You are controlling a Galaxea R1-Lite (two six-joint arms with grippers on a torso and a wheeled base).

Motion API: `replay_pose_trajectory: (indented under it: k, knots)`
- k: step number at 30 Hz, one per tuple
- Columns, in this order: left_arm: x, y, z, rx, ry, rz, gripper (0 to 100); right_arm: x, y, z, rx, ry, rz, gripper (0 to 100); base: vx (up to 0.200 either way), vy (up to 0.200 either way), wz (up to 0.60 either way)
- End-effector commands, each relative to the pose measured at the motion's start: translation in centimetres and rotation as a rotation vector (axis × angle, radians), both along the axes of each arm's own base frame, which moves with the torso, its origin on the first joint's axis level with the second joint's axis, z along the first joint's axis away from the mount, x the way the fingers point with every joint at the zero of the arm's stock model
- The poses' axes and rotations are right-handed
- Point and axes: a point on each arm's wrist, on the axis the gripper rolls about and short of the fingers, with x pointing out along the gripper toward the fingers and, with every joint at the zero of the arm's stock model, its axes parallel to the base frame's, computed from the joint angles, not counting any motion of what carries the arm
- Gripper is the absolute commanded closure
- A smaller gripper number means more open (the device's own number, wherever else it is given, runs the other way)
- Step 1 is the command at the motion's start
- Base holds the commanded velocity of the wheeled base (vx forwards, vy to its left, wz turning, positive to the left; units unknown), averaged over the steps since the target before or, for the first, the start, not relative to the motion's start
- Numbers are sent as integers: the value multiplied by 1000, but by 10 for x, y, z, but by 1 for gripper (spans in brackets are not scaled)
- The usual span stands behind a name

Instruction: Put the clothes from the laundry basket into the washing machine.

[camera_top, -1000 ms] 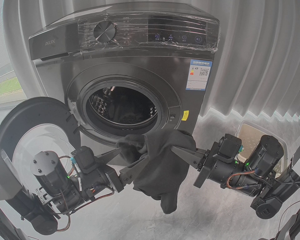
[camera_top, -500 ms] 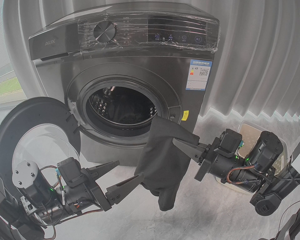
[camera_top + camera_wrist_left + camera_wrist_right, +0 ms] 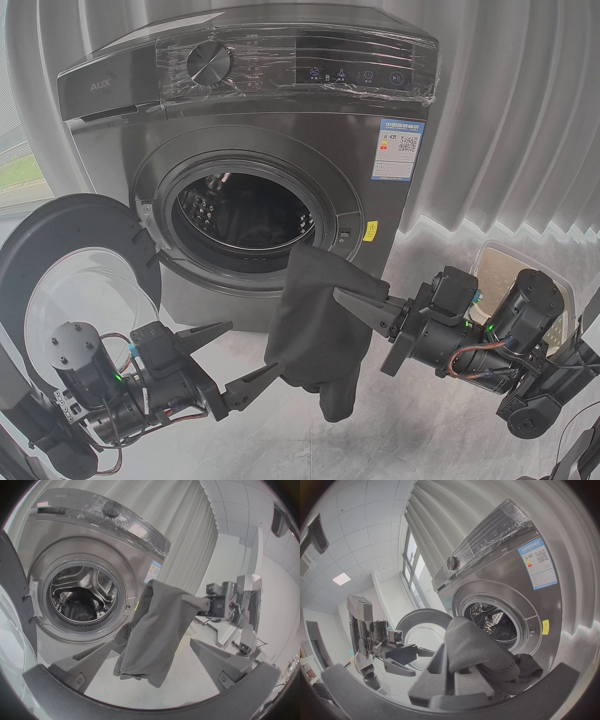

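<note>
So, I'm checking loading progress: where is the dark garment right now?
In the head view the dark garment hangs from the right gripper in front of the washing machine, below the right of its open drum, the open left gripper beside it.

The pale marbled floor [image 3: 406, 431] carries the washing machine [image 3: 250, 125] and, to its right, the laundry basket [image 3: 502, 274].

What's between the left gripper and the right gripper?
The dark garment, hanging from the shut right gripper, with the open left gripper beside its lower edge; the head view shows it.
</note>
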Motion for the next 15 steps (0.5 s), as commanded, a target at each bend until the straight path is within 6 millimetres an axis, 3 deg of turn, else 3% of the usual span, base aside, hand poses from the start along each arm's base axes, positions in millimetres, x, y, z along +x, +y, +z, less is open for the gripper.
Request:
replay_pose_trajectory:
  k: [1,15]
  knots:
    - [11,-7,-14,47,29,-4,0,-3,4,0,2,-2,17,100,0,0,0]
    - [40,-24,-23,88,-26,-57,0,-19,16,-3,-2,24,93,100,0,0,0]
